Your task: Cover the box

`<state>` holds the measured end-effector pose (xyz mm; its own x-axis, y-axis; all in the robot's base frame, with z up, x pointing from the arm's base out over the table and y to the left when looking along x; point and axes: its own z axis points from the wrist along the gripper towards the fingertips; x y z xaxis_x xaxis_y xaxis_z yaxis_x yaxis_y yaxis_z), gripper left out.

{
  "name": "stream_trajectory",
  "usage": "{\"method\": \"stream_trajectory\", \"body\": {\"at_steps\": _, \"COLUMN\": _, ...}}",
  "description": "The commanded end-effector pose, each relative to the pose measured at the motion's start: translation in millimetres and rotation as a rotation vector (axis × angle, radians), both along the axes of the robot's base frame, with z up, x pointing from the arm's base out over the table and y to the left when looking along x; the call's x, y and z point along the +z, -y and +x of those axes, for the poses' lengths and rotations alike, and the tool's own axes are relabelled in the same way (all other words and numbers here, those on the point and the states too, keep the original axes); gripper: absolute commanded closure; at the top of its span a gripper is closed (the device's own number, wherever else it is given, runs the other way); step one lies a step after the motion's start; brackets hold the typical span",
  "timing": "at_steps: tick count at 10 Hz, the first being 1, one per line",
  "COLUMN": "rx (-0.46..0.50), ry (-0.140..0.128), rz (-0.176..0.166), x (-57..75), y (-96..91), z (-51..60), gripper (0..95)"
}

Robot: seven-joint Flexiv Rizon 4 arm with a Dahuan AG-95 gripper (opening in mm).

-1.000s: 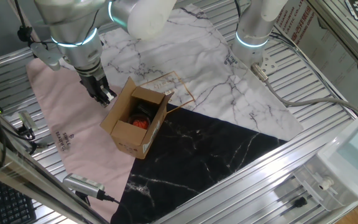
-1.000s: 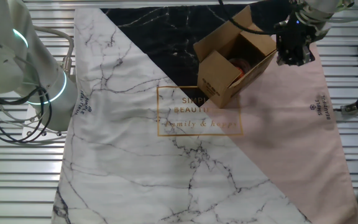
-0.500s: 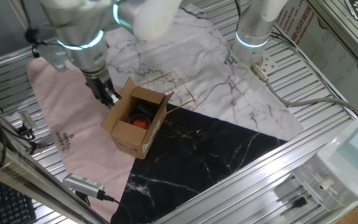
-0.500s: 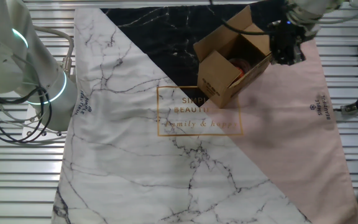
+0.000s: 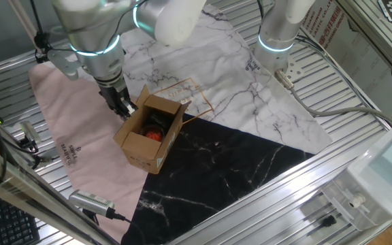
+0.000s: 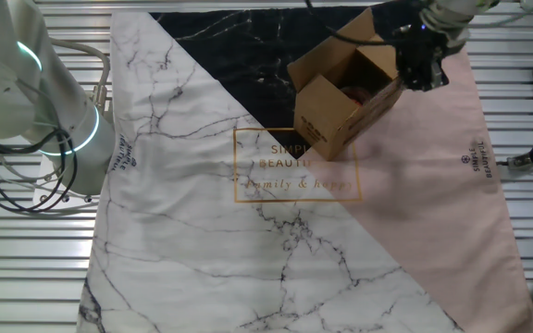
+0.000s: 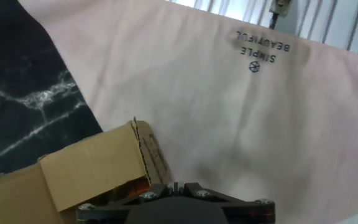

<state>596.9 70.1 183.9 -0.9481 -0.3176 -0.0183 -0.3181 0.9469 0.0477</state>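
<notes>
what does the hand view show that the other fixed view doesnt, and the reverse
Only the hand view shows the close-up corrugated edge of the box flap, the black "SIMPLE BEAUTIFUL" print with its round logo large on the pink cloth, and the gripper's mounting hardware at the bottom edge.

Only the other fixed view shows the whole box open, a red item inside, the gold-framed lettering on the cloth, and a second arm at the left.

Both share the box, the pink cloth and the black marble patch. Neither shows clearly whether the gripper is open.
</notes>
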Motion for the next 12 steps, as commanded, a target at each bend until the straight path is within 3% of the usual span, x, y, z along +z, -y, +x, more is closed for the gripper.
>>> {"method": "stream_trajectory", "body": {"at_steps": 1, "rx": -0.014, "ry": 0.005, "rz": 0.006, "x": 1.0, "y": -3.9, "z": -6.1, "gripper": 95.0}}
{"method": "stream_trajectory", "body": {"at_steps": 5, "rx": -0.037, "ry": 0.022, "rz": 0.010, "x": -16.4, "y": -18.4, "z": -20.3, "gripper": 95.0}}
{"method": "stream_trajectory", "body": {"at_steps": 12, "rx": -0.058, "ry": 0.030, "rz": 0.017, "x": -32.9, "y": -26.6, "z": -32.9, "gripper": 95.0}}
